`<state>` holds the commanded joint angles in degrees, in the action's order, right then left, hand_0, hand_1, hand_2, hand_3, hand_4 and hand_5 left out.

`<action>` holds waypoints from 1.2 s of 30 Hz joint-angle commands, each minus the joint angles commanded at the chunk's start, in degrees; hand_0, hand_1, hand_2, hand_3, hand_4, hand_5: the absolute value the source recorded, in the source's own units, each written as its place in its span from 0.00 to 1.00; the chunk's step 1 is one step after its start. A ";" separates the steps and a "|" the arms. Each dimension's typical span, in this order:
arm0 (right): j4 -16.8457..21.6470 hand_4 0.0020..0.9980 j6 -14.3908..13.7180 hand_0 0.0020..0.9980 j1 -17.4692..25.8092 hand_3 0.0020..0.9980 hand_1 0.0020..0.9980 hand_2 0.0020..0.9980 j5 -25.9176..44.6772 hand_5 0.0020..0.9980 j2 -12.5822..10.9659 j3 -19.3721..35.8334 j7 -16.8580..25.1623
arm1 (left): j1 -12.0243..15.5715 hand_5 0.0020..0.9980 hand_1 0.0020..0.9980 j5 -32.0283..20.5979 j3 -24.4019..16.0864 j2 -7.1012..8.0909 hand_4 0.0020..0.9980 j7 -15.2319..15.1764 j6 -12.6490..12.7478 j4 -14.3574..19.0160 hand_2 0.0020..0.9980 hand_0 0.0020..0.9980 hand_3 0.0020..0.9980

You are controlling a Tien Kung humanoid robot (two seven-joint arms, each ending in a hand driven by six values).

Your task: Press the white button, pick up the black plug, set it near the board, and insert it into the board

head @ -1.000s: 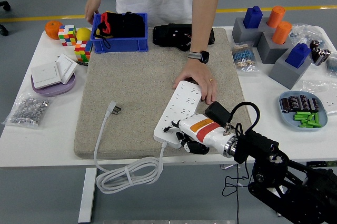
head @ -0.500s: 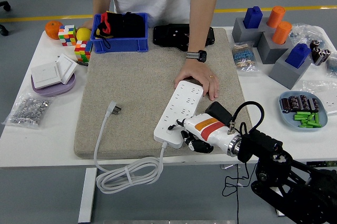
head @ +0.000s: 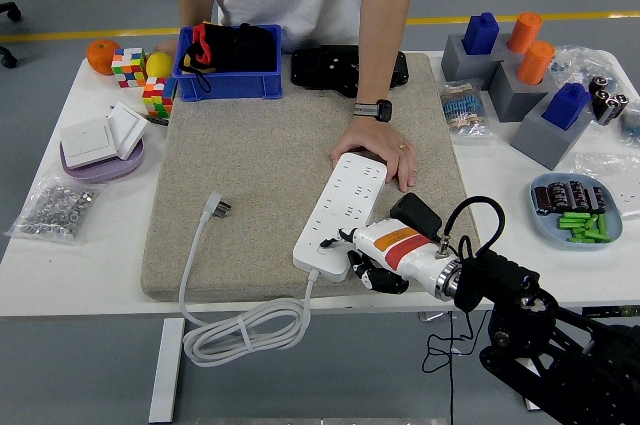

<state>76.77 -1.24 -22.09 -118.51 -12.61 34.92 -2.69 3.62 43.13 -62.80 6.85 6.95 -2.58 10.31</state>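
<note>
far to the left of the robot's right hand (head: 372, 267), a purple dish (head: 100, 158) holds white wall switches (head: 100, 135), with a bag of small metal parts (head: 55, 207) nearer the table's near edge. closer in, still left of the hand, a white plug (head: 217, 207) lies on the beige mat (head: 260, 165), its white cable (head: 240, 330) running down and coiling off the table's front. the white power strip (head: 342, 213) lies slanted on the mat, its near end just beside the robot's hand and partly under it. the hand's black fingers (head: 380, 277) are curled downward at the strip's near right edge; whether they hold anything cannot be told, and a black plug lies on the mat just behind the hand. beyond the hand, a person's hand (head: 383, 145) rests flat on the strip's far end. farther back sit a blue bin (head: 228, 78) and a black case (head: 348, 69). to the hand's right, a blue plate (head: 584, 207) carries batteries and green pieces.
</note>
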 joint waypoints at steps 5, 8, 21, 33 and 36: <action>0.11 0.15 0.11 0.00 0.03 0.74 0.02 0.14 0.04 0.00 -0.05 -0.04 0.00 | -0.03 0.26 0.67 0.14 -0.12 0.03 0.67 0.04 0.03 0.00 0.59 0.70 0.68; 0.26 0.15 0.09 0.00 0.09 0.74 0.02 0.14 0.32 0.00 -0.12 -0.20 0.14 | -0.01 0.26 0.67 0.10 -0.16 0.01 0.67 0.05 0.04 0.00 0.59 0.70 0.68; 5.05 0.15 0.09 0.00 0.05 0.73 0.02 0.14 2.17 0.00 -0.16 3.65 0.53 | -0.07 0.26 0.67 0.19 -0.19 0.02 0.67 0.07 0.07 0.00 0.59 0.71 0.68; 7.74 0.70 -6.09 0.49 3.60 0.76 0.45 0.49 3.91 0.03 -1.09 9.89 6.60 | -0.06 0.26 0.67 0.20 -0.40 -0.02 0.67 0.04 0.04 0.00 0.59 0.70 0.68; 7.49 0.70 -7.15 0.49 4.34 0.76 0.45 0.49 4.38 0.03 -1.21 11.77 7.28 | -0.09 0.26 0.67 0.69 -0.94 -0.08 0.67 0.16 0.11 0.00 0.59 0.70 0.68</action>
<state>84.26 -8.39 -17.75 -114.13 -13.83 46.69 4.59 3.53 43.82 -63.73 6.76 7.11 -2.48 10.31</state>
